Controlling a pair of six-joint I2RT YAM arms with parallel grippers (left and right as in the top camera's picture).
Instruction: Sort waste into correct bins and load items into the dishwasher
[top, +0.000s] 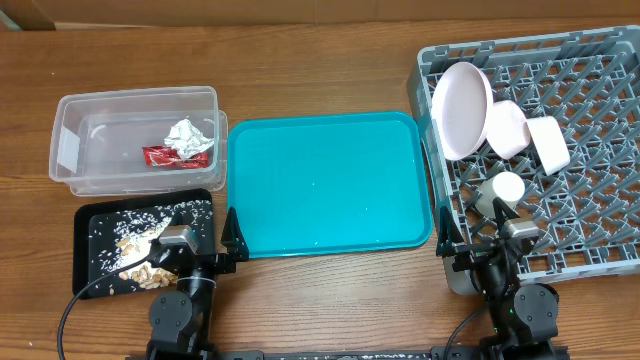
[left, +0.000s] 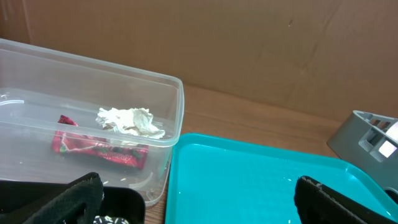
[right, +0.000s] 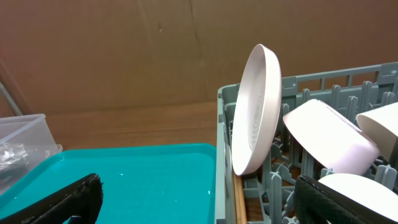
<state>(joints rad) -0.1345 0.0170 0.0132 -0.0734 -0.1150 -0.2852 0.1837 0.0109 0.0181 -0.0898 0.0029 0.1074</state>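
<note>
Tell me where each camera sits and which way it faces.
Overhead: above the table, looking straight down on teal tray and dish rack; both arms at bottom edge.
Left wrist: low, facing clear tub and teal tray; open left gripper below.
Right wrist: low, facing plate in dish rack; open right gripper below.
Shared: all three show the teal tray.

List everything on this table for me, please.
Clear tub: one, see-through, back left.
Paper ball: one, white, in tub.
Snack wrapper: one, red, in tub.
Black tray: one, black, front left.
Peanut shells: many, tan, on black tray.
Teal tray: one, teal, centre.
Dish rack: one, grey, right.
Plate: one, white, upright in rack.
Pink bowl: one, pink, in rack.
White bowl: one, white, in rack.
Cup: one, white, in rack.
Left gripper: one, black, open, front left.
Right gripper: one, black, open, front right.
</note>
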